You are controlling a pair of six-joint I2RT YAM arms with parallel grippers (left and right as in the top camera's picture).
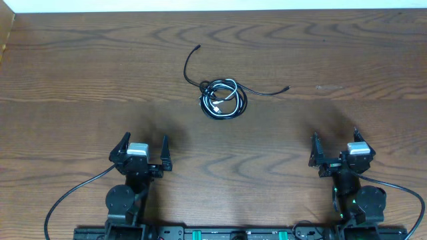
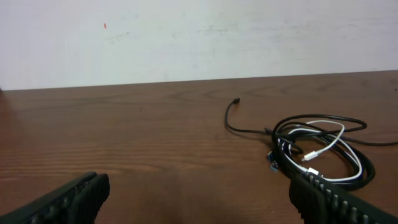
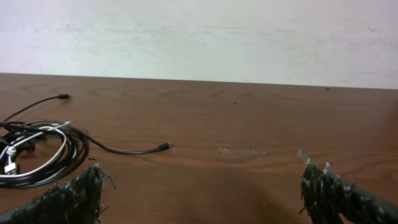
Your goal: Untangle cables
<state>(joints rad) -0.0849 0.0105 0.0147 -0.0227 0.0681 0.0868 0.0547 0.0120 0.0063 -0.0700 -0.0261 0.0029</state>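
The cables (image 1: 223, 99) lie in a tangled coil at the middle of the wooden table: black cords looped together with a short white one. One black end (image 1: 197, 48) curls up to the far left, another (image 1: 287, 88) trails right. In the left wrist view the cables (image 2: 323, 149) sit ahead to the right; in the right wrist view the cables (image 3: 37, 149) sit ahead to the left. My left gripper (image 1: 142, 147) and right gripper (image 1: 335, 145) both stand open and empty near the front edge, well short of the coil.
Thick black cords (image 1: 73, 193) run from my wrists toward the front edge. A white wall (image 2: 199, 37) rises behind the table's far edge. A pale smudge (image 3: 239, 151) marks the wood right of the coil.
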